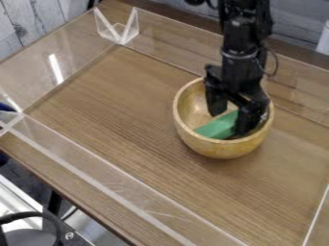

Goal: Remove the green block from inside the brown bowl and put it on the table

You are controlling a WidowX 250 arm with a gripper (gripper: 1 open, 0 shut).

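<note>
The brown bowl (206, 144) rests on the table (115, 125) at the right of the view. Inside it lies the green block (216, 126), bright green, partly covered by the fingers. My gripper (232, 114) points straight down into the bowl, black, with its jaws spread open on either side of the block. One finger (213, 102) stands left of the block, the other (249, 119) at its right end. I cannot tell whether the fingers touch the block.
Low clear acrylic walls (77, 159) border the tabletop on all sides. A clear acrylic bracket (118, 27) stands at the far left corner. The black arm (244, 34) rises straight up above the bowl.
</note>
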